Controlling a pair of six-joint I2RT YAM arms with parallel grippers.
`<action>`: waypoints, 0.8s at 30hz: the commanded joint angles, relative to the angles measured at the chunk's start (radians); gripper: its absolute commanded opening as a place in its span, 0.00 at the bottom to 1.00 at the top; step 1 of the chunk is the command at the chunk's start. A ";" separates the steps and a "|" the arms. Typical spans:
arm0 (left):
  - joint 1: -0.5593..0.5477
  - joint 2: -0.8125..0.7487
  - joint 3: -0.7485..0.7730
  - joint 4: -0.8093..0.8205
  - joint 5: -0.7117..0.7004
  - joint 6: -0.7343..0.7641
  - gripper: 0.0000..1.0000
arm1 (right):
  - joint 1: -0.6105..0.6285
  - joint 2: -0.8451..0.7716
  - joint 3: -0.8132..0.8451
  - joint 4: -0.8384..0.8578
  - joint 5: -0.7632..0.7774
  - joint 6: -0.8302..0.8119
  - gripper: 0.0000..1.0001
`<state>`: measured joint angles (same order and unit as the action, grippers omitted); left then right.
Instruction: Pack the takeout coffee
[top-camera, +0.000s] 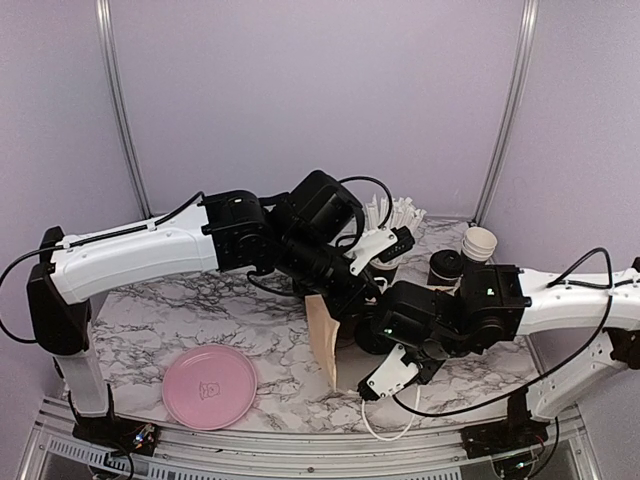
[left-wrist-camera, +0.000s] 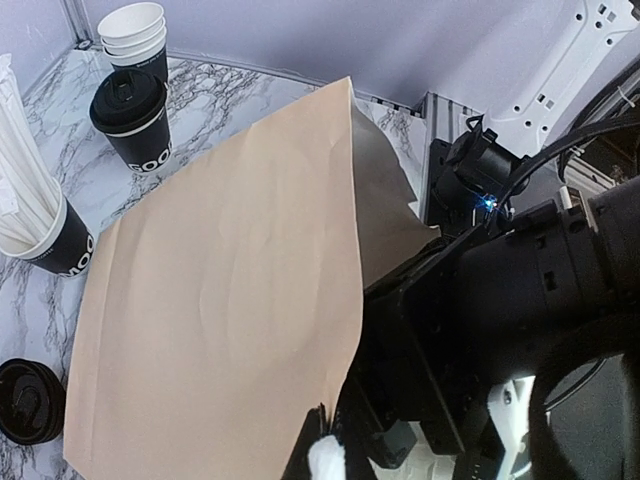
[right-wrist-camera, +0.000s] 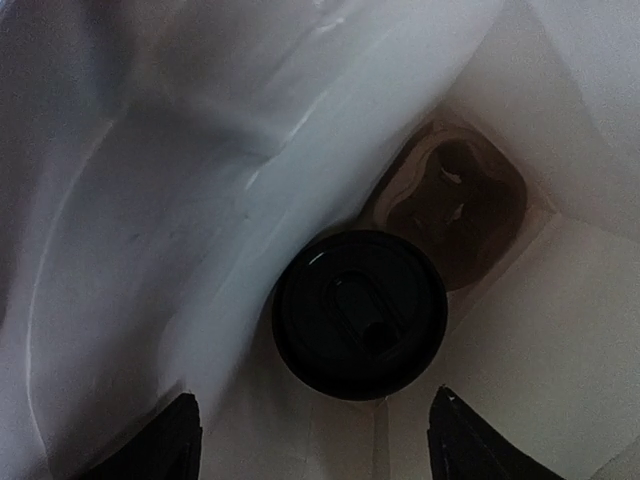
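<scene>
Placement step, first coffee: lidded cup (right-wrist-camera: 360, 313) sits inside paper bag (left-wrist-camera: 230, 280), seated in one pocket of pulp carrier (right-wrist-camera: 470, 215); the other pocket is empty. Over it, right gripper (right-wrist-camera: 315, 440) hangs with fingers apart, nothing between them, no contact that I can see. On the other side, left gripper (left-wrist-camera: 325, 455) is closed and looks pinched on the bag's rim, propping the mouth open. Next, my read: lift right arm straight out without snagging the bag wall, then fetch second lidded cup (top-camera: 445, 268), standing outside the bag beside cup stack (top-camera: 478, 243), and seat it in the free pocket. Left grip needs to hold through that.
</scene>
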<state>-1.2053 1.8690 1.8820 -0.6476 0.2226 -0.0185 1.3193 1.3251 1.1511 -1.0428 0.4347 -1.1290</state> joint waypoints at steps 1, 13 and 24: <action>-0.001 0.023 0.010 0.000 0.111 -0.020 0.00 | -0.002 0.032 -0.003 0.059 0.075 0.039 0.78; 0.023 0.030 0.016 -0.011 0.307 -0.058 0.00 | -0.049 0.079 -0.001 0.064 0.164 -0.026 0.86; 0.035 0.062 0.003 -0.023 0.388 -0.071 0.00 | -0.045 0.100 0.023 0.202 0.177 -0.091 0.89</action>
<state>-1.1408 1.8915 1.8820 -0.6582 0.4641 -0.0761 1.2896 1.4067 1.1343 -1.0100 0.5499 -1.2068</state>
